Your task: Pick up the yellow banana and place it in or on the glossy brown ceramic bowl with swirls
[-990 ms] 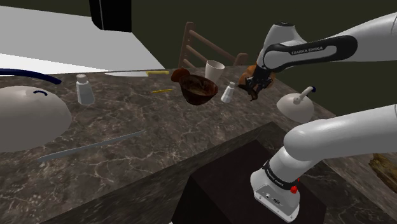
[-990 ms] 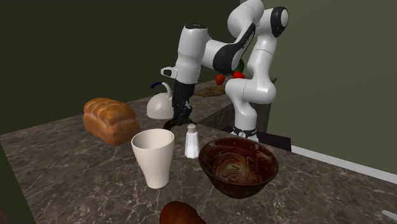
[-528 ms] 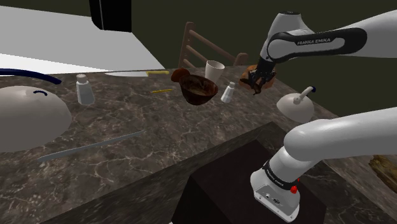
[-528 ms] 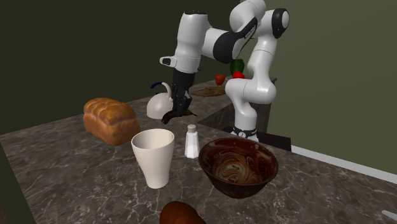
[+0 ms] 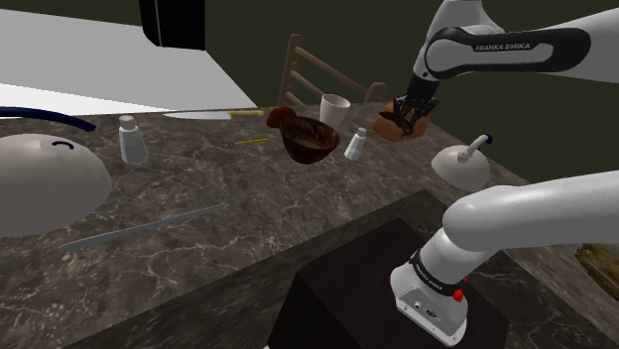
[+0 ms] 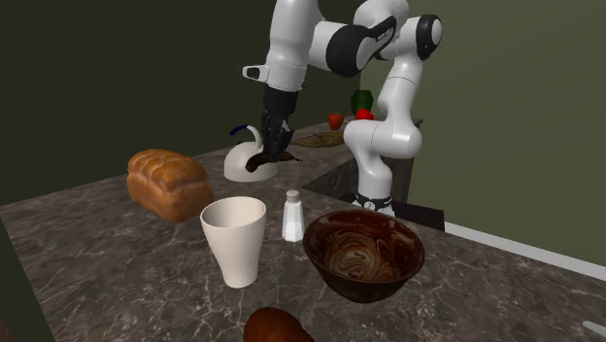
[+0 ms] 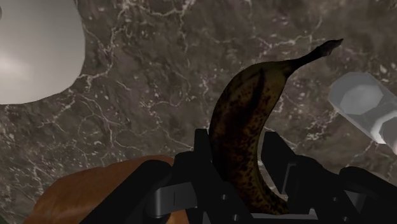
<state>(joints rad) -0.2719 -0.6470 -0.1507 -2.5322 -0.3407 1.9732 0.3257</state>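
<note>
Hand [image 7: 242,156] is clamped on the banana [image 7: 245,105]; both fingers squeeze its lower half and the thin tip pokes out past them; fwiw it's drawn dark brown with speckles, hardly yellow at all, but it's the only banana around so that's the one.

So the banana is up in the air, clear of the bench [image 6: 107,262]; in the second exterior view it dangles from the hand in front of the white kettle [image 6: 236,163]; bread [image 6: 168,183] sits near, toward that view's left; looking down along the hand I get marble with the bread, the kettle and the shaker [image 7: 362,102] all around below.

Further out: shaker, then the cup [image 6: 234,238], then the bowl [image 6: 364,255]; brown, glossy, swirls inside, nothing in it; it's well apart from the hand, on the far side of the shaker.

My read: the pick is done and this is the carry step; nothing placed yet.

Next move, I'd guess: keep the height and swing across toward the bowl; the shaker and cup both stand close to that line, so going over them high beats cutting low; the banana hangs below the fingers, so allow for that; stop over the middle of the bowl, come down close to the rim, then let go; dropping from high could bounce it out.
</note>
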